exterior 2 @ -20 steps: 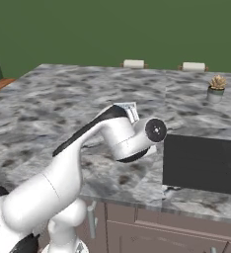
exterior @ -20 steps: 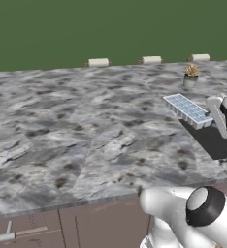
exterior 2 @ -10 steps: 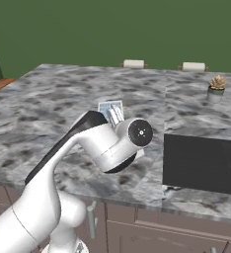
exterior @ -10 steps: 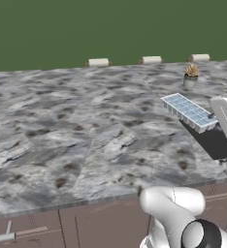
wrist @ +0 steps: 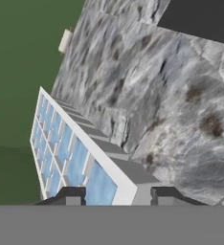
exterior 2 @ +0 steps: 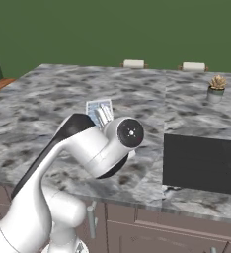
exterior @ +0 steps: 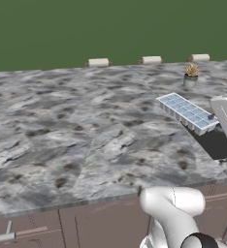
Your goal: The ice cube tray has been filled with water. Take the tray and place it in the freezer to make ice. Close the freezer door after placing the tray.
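Your claw (wrist: 114, 194) is clamped on the near end of the ice cube tray (exterior: 187, 112), holding it lifted above the right side of the marbled worktop (exterior: 76, 131).

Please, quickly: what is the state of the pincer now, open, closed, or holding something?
Pincer: closed on one end of the ice cube tray, holding it lifted above the counter.

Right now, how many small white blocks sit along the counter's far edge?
3 in the left base view: left one, middle, right, spaced along the counter far edge. More may lie outside the frame.
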You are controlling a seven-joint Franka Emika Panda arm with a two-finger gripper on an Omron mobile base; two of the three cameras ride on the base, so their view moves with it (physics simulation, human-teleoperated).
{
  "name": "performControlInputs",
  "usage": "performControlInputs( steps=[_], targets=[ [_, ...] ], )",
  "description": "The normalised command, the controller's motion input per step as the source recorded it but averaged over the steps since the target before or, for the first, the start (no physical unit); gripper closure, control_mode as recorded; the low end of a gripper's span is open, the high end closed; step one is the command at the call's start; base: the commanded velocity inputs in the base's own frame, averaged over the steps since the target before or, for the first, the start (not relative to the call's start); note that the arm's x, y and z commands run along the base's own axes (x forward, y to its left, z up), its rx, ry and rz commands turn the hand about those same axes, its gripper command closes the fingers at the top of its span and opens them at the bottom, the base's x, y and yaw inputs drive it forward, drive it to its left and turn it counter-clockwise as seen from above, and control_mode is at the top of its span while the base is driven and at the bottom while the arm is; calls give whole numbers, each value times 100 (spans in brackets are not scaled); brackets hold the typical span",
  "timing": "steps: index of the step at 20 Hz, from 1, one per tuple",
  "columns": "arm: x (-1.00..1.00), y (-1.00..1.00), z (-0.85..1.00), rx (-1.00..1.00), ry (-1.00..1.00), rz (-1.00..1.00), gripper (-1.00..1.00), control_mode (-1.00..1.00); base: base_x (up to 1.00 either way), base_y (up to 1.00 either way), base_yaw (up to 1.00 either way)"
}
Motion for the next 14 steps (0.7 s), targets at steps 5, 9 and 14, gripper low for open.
performControlInputs(
  steps=[5,9,14],
  targets=[
    [-35,22,12,0,0,8,100,-100,0,0,0],
    [-34,21,3,0,0,8,100,-100,0,0,0],
    [0,0,0,0,0,0,100,100,-41,22,7]
  ],
)
